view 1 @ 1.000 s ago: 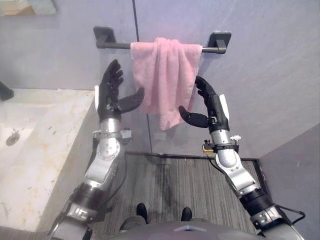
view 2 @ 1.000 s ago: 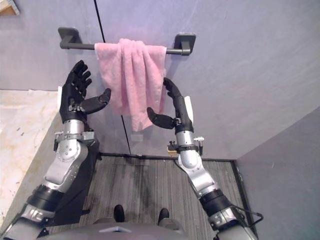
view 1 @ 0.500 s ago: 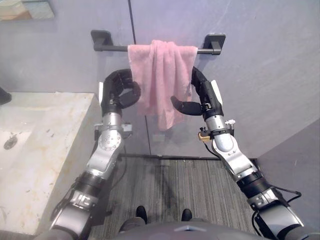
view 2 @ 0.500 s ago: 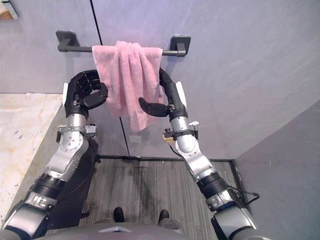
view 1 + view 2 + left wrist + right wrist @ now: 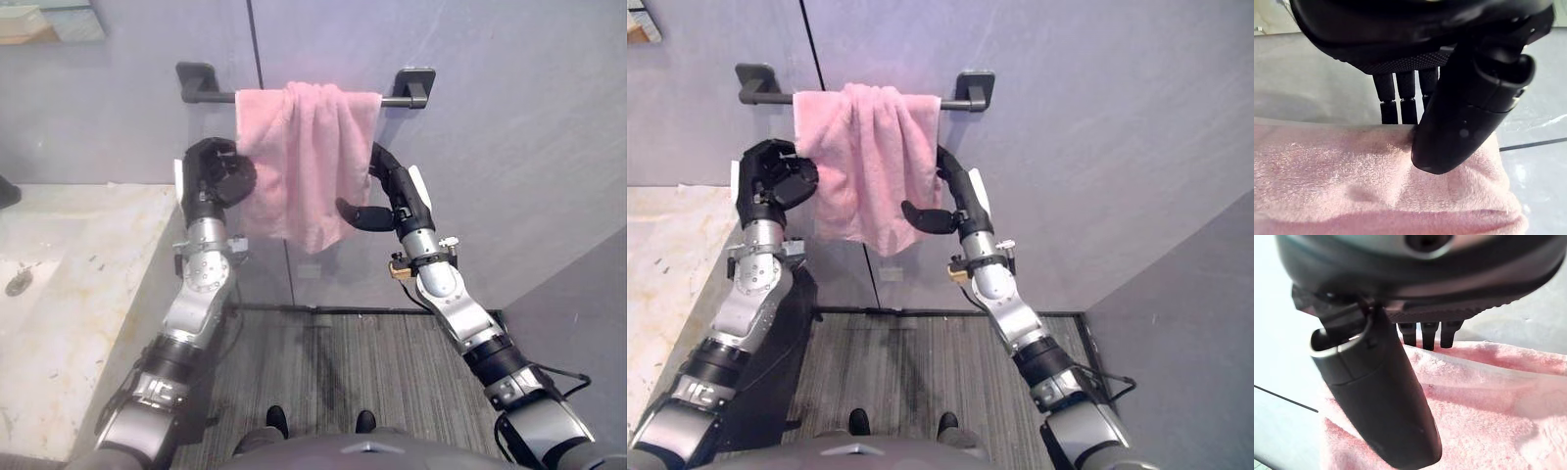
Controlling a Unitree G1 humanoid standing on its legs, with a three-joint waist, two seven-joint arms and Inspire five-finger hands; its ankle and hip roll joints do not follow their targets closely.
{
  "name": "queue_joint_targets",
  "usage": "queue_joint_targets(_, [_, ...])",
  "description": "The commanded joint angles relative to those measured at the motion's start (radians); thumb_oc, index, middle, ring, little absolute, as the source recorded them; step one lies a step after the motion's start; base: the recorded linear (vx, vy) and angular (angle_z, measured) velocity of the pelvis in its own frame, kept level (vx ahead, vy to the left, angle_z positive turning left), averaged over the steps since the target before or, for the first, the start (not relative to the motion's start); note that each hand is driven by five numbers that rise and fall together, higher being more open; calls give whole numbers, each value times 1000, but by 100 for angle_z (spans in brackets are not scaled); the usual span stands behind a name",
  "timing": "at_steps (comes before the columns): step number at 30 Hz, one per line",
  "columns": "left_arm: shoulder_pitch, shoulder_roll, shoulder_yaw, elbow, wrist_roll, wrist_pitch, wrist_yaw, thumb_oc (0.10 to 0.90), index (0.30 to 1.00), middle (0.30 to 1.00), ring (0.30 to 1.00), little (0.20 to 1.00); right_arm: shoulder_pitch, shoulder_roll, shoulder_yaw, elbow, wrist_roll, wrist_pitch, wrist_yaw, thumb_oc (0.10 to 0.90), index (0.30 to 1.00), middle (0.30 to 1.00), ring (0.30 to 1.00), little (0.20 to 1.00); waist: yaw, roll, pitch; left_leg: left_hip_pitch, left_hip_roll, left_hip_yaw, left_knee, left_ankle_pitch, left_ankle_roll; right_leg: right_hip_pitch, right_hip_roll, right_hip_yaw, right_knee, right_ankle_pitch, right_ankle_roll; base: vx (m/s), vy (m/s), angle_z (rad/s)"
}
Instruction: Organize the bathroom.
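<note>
A pink towel (image 5: 304, 157) hangs over a black wall bar (image 5: 211, 96) on the grey wall. My left hand (image 5: 208, 176) is shut on the towel's left edge at about mid height. In the left wrist view its thumb (image 5: 1464, 107) presses the towel (image 5: 1327, 176) from the front while the fingers lie behind. My right hand (image 5: 392, 191) is open at the towel's right edge, with the fingers curled behind the cloth. Its thumb (image 5: 1381, 396) lies across the front of the towel (image 5: 1484, 411). The cloth is spread wide between the two hands.
A pale marble counter (image 5: 69, 274) with a sink drain (image 5: 18, 284) lies at my left, its edge close to my left arm. Below the towel is a grey striped floor (image 5: 343, 362). A grey wall closes in at the lower right (image 5: 578, 323).
My left hand went from open beside the towel to shut on its left edge. My left hand has since drawn the left edge leftward, spreading the towel wider along the bar.
</note>
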State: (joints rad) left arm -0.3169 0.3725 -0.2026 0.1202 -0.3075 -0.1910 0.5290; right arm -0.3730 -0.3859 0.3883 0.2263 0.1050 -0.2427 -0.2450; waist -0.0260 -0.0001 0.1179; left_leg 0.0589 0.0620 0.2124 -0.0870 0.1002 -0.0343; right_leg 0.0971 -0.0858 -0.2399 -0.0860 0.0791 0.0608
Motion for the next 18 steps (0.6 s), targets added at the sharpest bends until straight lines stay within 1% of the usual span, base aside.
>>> queue_joint_targets(1, [-164,28,1,79,36,-115,36,400,300,300,300,300,-170,52,-12,3,63,-51,-9,800,900,900,900,900,28,-26,-116,41,-26,-27,0,-88,-2,2,-19,-25,-1,-22,39,0,0,0])
queue_joint_targets(5, [-154,14,2,74,40,-109,25,400,300,300,300,300,-195,60,-2,6,60,-36,0,800,900,900,900,900,35,-28,-116,43,-28,-31,0,-88,-1,7,-18,-29,-1,-24,37,8,0,0])
queue_joint_targets(10, [-154,9,-9,78,39,-100,11,400,300,300,300,300,-242,58,6,7,98,-7,11,800,900,900,900,900,42,-31,-116,45,-28,-33,0,-89,-1,12,-17,-32,-1,-26,35,14,-3,2])
queue_joint_targets(11, [-162,9,-16,84,33,-95,5,400,300,300,300,300,-265,62,12,12,109,5,32,800,900,900,900,900,45,-32,-115,46,-28,-35,0,-89,-1,14,-18,-35,-1,-26,35,0,0,0])
queue_joint_targets(13, [-167,8,-19,84,32,-90,3,400,300,300,300,300,-279,64,17,16,117,13,39,800,900,900,900,900,47,-33,-115,46,-28,-35,0,-89,-2,14,-18,-36,-1,-26,35,12,-2,2])
queue_joint_targets(14, [-171,7,-21,91,27,-88,-5,400,300,300,300,300,-298,67,25,20,130,30,61,800,900,900,900,900,50,-33,-115,48,-29,-36,0,-89,-2,16,-18,-38,-1,-26,34,20,-1,3])
queue_joint_targets(16, [-172,7,-23,95,25,-90,-6,400,300,300,300,300,-307,67,29,21,137,37,67,800,900,900,900,900,51,-34,-115,48,-28,-36,0,-89,-2,17,-18,-39,-1,-26,34,0,0,0])
queue_joint_targets(17, [-175,7,-25,100,21,-91,-8,400,300,300,300,300,-321,65,34,22,157,46,71,400,300,300,300,300,53,-35,-115,48,-29,-36,0,-89,-3,17,-18,-40,-1,-26,33,0,0,0])
queue_joint_targets(18, [-176,7,-26,103,19,-92,-8,400,300,300,300,300,-322,66,34,23,161,45,69,400,300,300,300,300,53,-35,-115,48,-29,-37,0,-89,-3,18,-18,-40,-1,-26,33,0,0,0])
